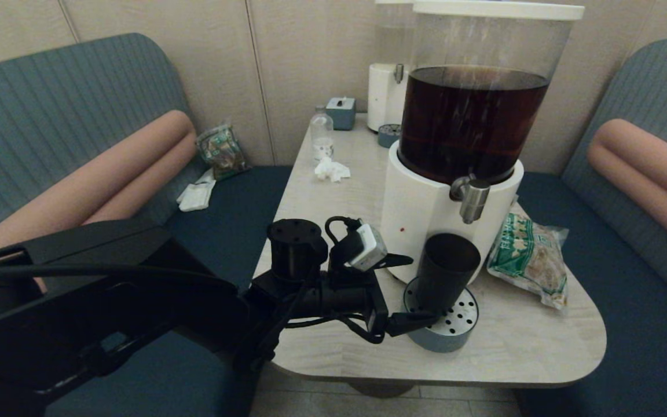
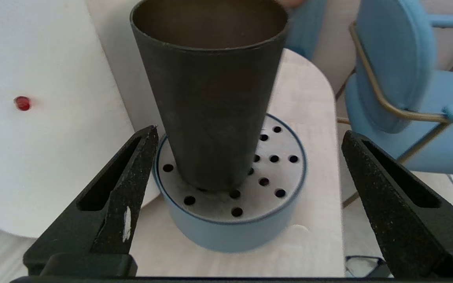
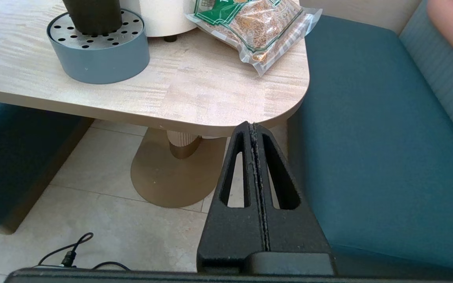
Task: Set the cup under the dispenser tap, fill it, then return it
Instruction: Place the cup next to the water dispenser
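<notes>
Smoky-black tapered plastic cup sits empty under the stubby brushed-silver tap, left claw spread apart beside it, so filling's next.

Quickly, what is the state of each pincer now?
Left pincer: open, around the cup on the drip tray, not touching it.
Right pincer: closed, empty, below the table edge.

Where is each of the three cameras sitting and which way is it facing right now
Head: high on the robot, facing forward and down at the table; left arm shows.
Left wrist: behind the open left gripper, facing the cup on the drip tray.
Right wrist: below the table edge, behind the shut right gripper.
All share cup and drip tray.
</notes>
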`<state>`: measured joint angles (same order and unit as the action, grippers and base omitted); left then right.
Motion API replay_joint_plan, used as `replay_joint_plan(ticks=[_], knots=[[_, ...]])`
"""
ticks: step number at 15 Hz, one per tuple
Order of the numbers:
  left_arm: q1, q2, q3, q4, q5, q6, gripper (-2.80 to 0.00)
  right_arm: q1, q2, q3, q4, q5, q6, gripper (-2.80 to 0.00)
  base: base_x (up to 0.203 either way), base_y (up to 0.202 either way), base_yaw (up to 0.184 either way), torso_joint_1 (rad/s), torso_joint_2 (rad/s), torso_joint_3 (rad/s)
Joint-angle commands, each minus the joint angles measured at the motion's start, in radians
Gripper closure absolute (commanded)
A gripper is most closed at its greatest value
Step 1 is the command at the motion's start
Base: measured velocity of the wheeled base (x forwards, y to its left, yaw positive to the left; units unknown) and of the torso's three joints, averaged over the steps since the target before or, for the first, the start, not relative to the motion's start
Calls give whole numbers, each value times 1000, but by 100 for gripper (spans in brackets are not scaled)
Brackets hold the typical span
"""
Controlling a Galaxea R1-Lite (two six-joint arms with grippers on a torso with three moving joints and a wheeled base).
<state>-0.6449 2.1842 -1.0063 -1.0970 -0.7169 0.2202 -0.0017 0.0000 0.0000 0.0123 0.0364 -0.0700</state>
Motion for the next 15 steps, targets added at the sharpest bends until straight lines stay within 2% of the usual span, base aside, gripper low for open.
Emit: replay_joint_plan(ticks=[1, 15], knots=[[-8, 40, -40, -5, 9, -1, -280, -1, 2, 0, 0, 0, -1, 0, 0, 0, 0, 0, 0, 0], [-21, 178, -238, -24, 57, -42, -280, 0, 2, 0, 0, 0, -1, 0, 0, 0, 0, 0, 0, 0]])
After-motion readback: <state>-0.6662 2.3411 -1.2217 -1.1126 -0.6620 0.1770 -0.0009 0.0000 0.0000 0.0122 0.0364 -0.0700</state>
